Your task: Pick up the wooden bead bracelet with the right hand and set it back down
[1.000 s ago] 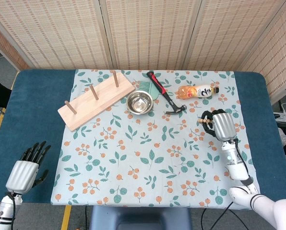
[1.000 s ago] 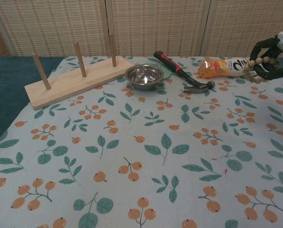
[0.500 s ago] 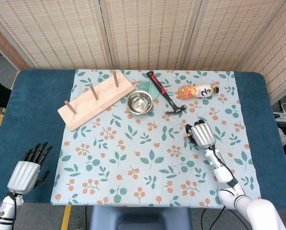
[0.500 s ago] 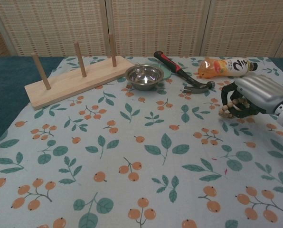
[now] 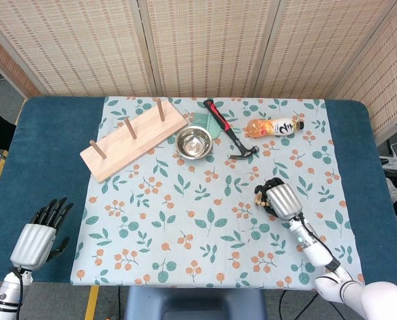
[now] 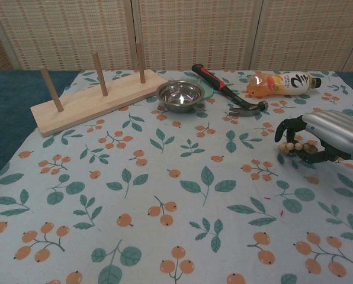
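Right hand (image 5: 282, 199), since the earlier frames: come back from beside the bottle (image 5: 274, 127) toward the near right of the table (image 5: 52, 153), now lower over the leaf-print cloth (image 5: 205, 220). Wooden bead bracelet (image 6: 294, 147): held in its curled fingers (image 6: 288, 126), beads showing under the palm; contact with the cloth cannot be told. Around: hammer (image 5: 229, 131), steel bowl (image 5: 193, 142), peg board (image 5: 132, 137), all well apart, none obstructing. Left hand (image 5: 37, 239): at the near left edge, fingers spread, holding nothing.
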{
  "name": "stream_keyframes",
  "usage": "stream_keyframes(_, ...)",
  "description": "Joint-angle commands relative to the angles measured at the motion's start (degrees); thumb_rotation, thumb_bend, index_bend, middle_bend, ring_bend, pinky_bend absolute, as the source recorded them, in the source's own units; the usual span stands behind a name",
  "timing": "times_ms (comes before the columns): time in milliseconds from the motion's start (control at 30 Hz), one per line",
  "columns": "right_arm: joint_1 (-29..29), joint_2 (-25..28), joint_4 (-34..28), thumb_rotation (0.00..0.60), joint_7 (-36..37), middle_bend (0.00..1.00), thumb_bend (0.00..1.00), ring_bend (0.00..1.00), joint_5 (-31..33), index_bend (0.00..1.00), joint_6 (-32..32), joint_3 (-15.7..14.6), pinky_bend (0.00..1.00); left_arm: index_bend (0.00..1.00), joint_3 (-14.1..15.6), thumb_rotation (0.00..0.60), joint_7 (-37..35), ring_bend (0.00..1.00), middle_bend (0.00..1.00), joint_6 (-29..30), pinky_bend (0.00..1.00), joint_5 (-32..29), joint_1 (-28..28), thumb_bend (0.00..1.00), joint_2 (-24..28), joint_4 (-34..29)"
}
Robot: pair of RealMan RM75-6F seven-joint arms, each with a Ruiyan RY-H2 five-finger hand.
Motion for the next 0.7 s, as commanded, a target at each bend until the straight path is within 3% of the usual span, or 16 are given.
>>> stream_keyframes(33,-1.0,4.3,-6.0,0.6,-3.2,0.32,0.41,0.14,-0.6,0.07,-3.1,-2.2,0.15,0.07,0.0,0.6,0.1,0.0,0.0,-0.1,0.2,0.0,-0.1,0.38,-0.1,0.0)
stream_keyframes(100,-0.8,6.2,-9.1,0.591,-5.8,0.21,0.29,0.06,-0.2,0.0,-5.5,-2.7,0.09,0.06,0.0,0.6,0.1,0.0,0.0,0.0,0.2,0.2,-0.1,0.38,-0.3,0.1)
stream_keyframes(167,-0.6,8.0,-11.8,0.55,-8.5,0.1,0.19,0.01,0.4,0.0,-7.9,-3.1,0.03,0.05,0.0,0.6,0.0,0.0,0.0,0.2,0.2,0.4,-0.1,0.38,-0.4,0.2)
stream_keyframes(267,-0.2,12.0,-17.9,0.522,-12.8,0.0,0.12,0.0,1.8,0.0,-11.5,-3.5,0.0,0.05,0.0,0.6,-0.1,0.0,0.0,0.2,0.2,0.3,-0.2,0.38,-0.4,0.3)
stream_keyframes(467,-2.0,17.5,-26.3,0.519,-16.5,0.0,0.09,0.0,1.5,0.0,-6.8,-2.4,0.0,0.05,-0.1,0.6,-0.4,0.0,0.0,0.3,0.2,0.2,-0.1,0.38,-0.2,0.2)
stream_keyframes(700,-8.1,25.0,-37.1,0.514,-20.2,0.0,0.1,0.0,-0.8,0.0,6.8,-1.6,0.0,0.03,-0.1,0.6,-0.8,0.0,0.0,1.3,0.2,0.8,0.1,0.38,-0.1,0.1)
